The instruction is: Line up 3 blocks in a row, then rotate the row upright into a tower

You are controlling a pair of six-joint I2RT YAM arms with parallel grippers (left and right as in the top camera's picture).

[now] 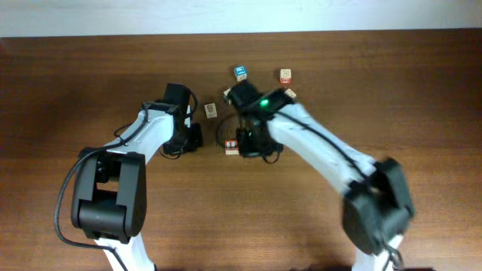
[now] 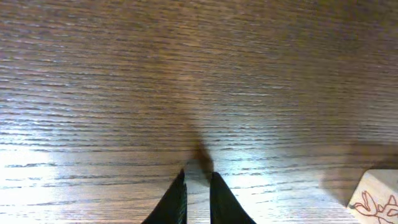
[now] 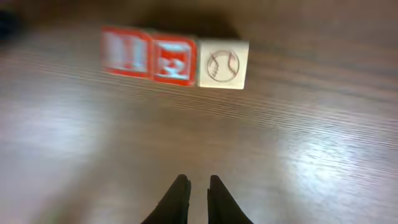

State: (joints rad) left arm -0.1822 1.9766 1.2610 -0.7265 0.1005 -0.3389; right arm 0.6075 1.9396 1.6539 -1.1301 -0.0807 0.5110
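Three blocks [image 3: 174,61] sit in a touching row on the table [image 3: 298,155], two red-faced and one cream, ahead of the right gripper [image 3: 199,182]. Its jaws are nearly closed on nothing. The left gripper [image 2: 198,175] is likewise pinched and empty. This looks like an approach. Next, the jaws must spread to straddle one block.

A dark brown wood-grain table [image 1: 422,90] fills the overhead view. A pale strip [image 1: 241,15] runs beyond its edge at twelve o'clock. Soft glare sheens the tabletop.
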